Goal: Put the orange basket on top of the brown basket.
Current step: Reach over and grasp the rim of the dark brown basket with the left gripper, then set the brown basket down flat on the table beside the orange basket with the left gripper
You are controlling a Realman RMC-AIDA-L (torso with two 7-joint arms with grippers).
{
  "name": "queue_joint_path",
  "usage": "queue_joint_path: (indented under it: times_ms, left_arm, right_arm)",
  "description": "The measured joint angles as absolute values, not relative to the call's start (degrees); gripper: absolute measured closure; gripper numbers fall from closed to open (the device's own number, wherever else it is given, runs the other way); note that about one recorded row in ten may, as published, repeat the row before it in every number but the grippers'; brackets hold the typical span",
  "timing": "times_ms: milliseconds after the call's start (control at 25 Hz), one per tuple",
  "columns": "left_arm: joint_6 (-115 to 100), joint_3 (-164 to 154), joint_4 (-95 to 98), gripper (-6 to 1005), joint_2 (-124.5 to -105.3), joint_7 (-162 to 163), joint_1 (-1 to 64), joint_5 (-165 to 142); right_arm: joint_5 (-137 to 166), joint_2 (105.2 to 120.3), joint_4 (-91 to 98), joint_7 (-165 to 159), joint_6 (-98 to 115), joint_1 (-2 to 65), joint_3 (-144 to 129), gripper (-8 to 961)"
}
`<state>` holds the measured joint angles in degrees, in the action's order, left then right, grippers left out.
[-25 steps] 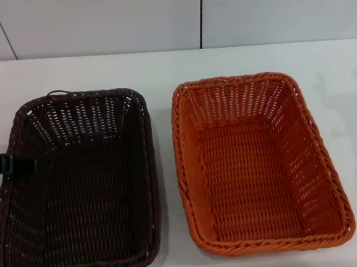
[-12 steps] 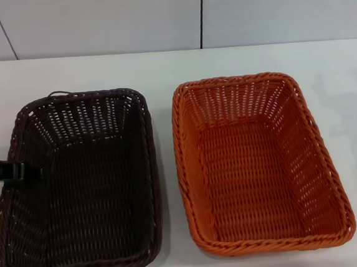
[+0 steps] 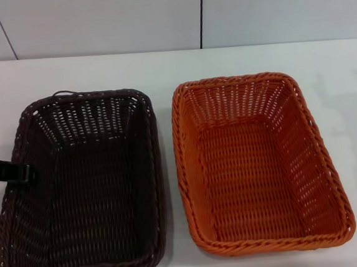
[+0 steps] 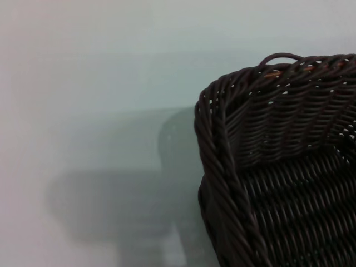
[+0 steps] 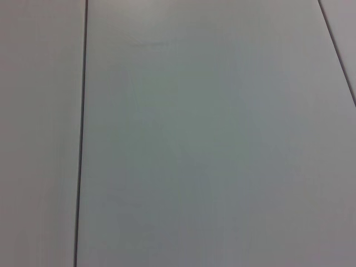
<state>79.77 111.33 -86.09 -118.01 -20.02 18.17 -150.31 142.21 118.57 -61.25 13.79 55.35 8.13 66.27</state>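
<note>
Baskets side by side, unstacked | orange basket (image 3: 260, 164) untouched; brown basket (image 3: 83, 188) beside | left gripper (image 3: 10, 171) at brown rim, grip unclear | stacking pending

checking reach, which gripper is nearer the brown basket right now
Left. The left gripper sits at the brown basket's left rim. The right gripper is out of view; its wrist camera shows only wall panels.

White table (image 3: 160, 66), matte, spanning the whole foreground. Behind it, pale grey wall panels (image 3: 94, 22), split by thin dark vertical seams (image 3: 200, 13). Soft, even light; faint grey shadows on the tabletop. Same panelled surface with seams in the right wrist view.
</note>
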Motion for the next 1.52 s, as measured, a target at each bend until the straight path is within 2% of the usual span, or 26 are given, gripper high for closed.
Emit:
queue_joint_path:
  times_ms: [120, 600, 720, 880, 920, 960, 1000, 1120, 1160, 1200, 1240, 1280, 1360, 1520]
  left_arm:
    - [79.79, 111.12, -86.86, 783, -117.99, -20.14, 18.05, -150.34]
    - [81.15, 117.75, -87.08, 819, -117.62, -26.43, 19.89, -149.92]
    - [86.06, 129.87, -86.25, 824, -116.97, -37.74, 25.24, -149.35]
    - [87.29, 132.31, -85.64, 831, -116.31, -40.96, 26.90, -149.24]
    - [88.78, 134.58, -83.37, 833, -112.97, -46.59, 30.00, -148.30]
    - [88.78, 134.58, -83.37, 834, -112.97, -46.59, 30.00, -148.30]
    - [89.52, 135.20, -81.83, 834, -110.82, -50.09, 31.52, -146.34]
    - [89.52, 135.20, -81.83, 836, -110.82, -50.09, 31.52, -146.34]
    - [93.04, 135.93, -77.52, 837, -106.14, -58.82, 34.90, -140.87]
    - [93.04, 135.93, -77.52, 837, -106.14, -58.82, 34.90, -140.87]
    - [95.73, 135.73, -75.30, 837, -104.39, -63.90, 36.73, -139.42]
    - [95.73, 135.73, -75.30, 837, -104.39, -63.90, 36.73, -139.42]
    - [101.42, 135.17, -72.48, 837, -102.63, -72.63, 40.52, -138.97]
    - [105.68, 132.75, -72.01, 837, -102.25, -77.20, 42.77, -139.75]
  right_arm:
    - [142.21, 118.56, -61.26, 13.79, 55.38, 8.16, 66.27, 164]
    - [142.06, 118.66, -61.22, 13.68, 55.63, 7.67, 66.31, 163]
    - [141.81, 118.78, -60.91, 13.68, 55.70, 7.35, 66.85, 163]
    - [141.74, 118.91, -60.59, 13.41, 55.81, 6.46, 67.68, 163]
    - [141.72, 118.94, -60.59, 13.38, 55.83, 6.12, 67.89, 163]
    - [141.68, 118.99, -60.68, 13.38, 55.92, 5.39, 68.21, 164]
    - [141.66, 119.02, -60.85, 13.39, 56.11, 4.89, 68.34, 164]
    - [141.56, 119.06, -61.04, 13.38, 56.82, 3.78, 68.51, 164]
    - [141.39, 119.08, -61.05, 13.37, 57.21, 3.30, 68.53, 164]
    - [140.96, 119.10, -61.06, 13.38, 57.80, 2.75, 68.53, 164]
    - [140.28, 119.11, -61.10, 13.38, 58.18, 2.31, 68.53, 164]
    - [139.40, 119.11, -61.15, 13.38, 58.50, 1.79, 68.52, 164]
    - [137.99, 119.10, -61.32, 13.34, 58.75, 1.04, 68.52, 164]
    - [137.14, 119.11, -61.52, 13.26, 59.32, -0.55, 68.26, 163]
